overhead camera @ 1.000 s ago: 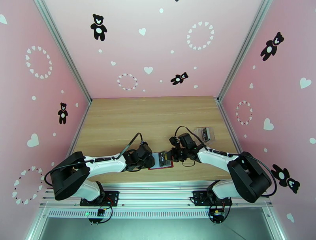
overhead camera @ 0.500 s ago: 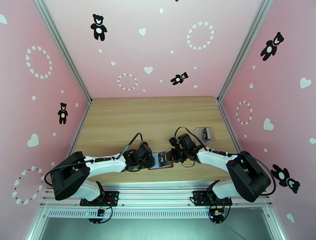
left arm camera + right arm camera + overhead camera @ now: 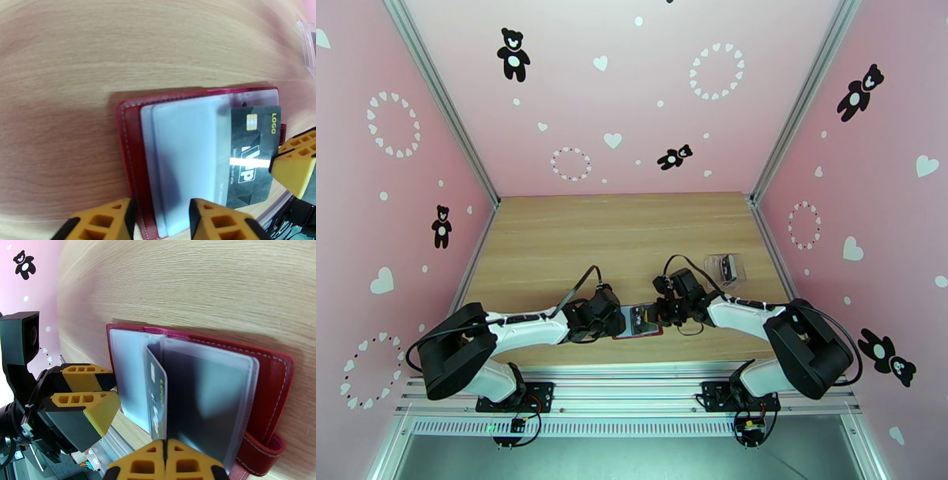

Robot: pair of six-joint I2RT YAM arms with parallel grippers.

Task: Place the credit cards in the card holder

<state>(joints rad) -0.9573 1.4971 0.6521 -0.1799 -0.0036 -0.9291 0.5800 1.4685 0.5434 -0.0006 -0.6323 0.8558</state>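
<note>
From above, you see the open red card holder lying near the table's front edge between the left gripper and the right gripper, with a clear plastic box well apart at the right. Your left wrist camera shows yellow fingers parted astride the holder's near edge and clear sleeves, a dark grey card lying over a sleeve. Your right wrist camera shows fingertips pressed together at that card's edge.

Clear plastic box – dark contents – on wooden table.
</note>
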